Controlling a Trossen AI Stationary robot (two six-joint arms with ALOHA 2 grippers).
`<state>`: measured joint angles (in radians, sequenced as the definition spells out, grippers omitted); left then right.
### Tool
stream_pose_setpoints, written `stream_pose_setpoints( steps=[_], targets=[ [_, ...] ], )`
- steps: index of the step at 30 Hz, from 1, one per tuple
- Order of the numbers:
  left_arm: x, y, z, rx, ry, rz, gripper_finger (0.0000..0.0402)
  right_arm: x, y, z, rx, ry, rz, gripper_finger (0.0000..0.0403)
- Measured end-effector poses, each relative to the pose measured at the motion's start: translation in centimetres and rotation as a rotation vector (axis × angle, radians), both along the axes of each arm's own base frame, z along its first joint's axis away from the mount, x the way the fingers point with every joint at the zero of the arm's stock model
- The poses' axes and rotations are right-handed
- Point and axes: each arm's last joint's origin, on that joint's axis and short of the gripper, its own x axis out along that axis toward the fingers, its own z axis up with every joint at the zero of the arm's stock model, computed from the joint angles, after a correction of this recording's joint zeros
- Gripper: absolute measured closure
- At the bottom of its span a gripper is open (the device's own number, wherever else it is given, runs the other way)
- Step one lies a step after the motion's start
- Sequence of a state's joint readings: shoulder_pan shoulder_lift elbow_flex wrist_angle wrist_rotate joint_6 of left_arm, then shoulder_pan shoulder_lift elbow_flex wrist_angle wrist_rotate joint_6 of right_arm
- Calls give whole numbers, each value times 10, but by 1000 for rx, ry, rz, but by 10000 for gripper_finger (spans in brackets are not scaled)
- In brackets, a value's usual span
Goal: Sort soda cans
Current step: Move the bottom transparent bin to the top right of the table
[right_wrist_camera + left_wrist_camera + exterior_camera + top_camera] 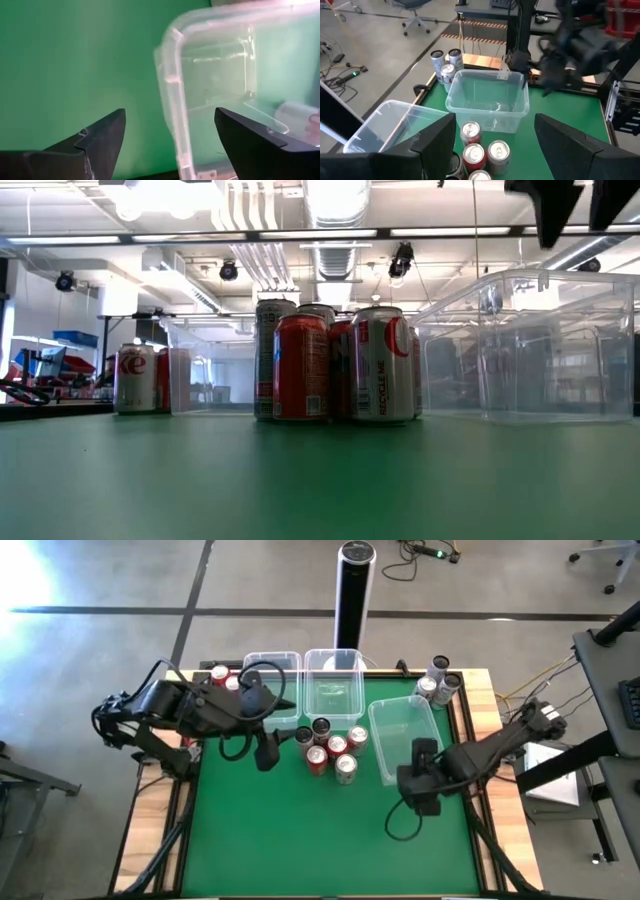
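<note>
the left claw (268, 748) hangs over the green table (300, 840) just beside the middle cluster of cans, its fingers (437, 137) spread wide with nothing between them; the right claw (424, 755) hovers at the near end of the right bin (405, 735), its fingers (102, 137) also spread and empty, the bin's clear rim showing between them in its wrist view.

outward from the left claw, the middle cluster (330, 748) stands on the table in front of the bins: red cans, two dark cans and a silver-white can, upright and packed close, some touching; in the low view the silver-white can (381, 365) with red lettering stands at the cluster's front.

behind the cluster three clear bins sit along the far side: the left bin (285, 660), the middle bin (334, 685) and the right bin, which is angled; all look empty.

at the far left corner two red-topped cans (224, 676) stand beside the left bin; at the far right corner three silver-white cans (434, 682) stand on the wooden edge, beyond the right bin.

a tall black-and-silver post (352, 590) rises behind the table.
</note>
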<state>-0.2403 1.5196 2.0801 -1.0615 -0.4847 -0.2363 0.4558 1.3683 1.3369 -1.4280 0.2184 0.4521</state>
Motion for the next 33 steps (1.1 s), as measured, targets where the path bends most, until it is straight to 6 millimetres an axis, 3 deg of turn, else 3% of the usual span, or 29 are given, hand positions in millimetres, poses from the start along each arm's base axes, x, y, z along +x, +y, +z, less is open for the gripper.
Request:
stream_pose_setpoints(
  steps=[9,18,22,33],
  targets=[
    [10,-12,-18,0,22,-27,147,-10,-29,-50,88,24,4,179],
    [11,-10,-22,14,24,42,147,-9,-45,-55,90,41,111,322],
    [7,-6,-18,49,20,103,147,-4,-48,-46,84,25,131,380],
    [0,2,-11,54,20,145,147,0,-55,23,99,-70,80,382]
  ],
)
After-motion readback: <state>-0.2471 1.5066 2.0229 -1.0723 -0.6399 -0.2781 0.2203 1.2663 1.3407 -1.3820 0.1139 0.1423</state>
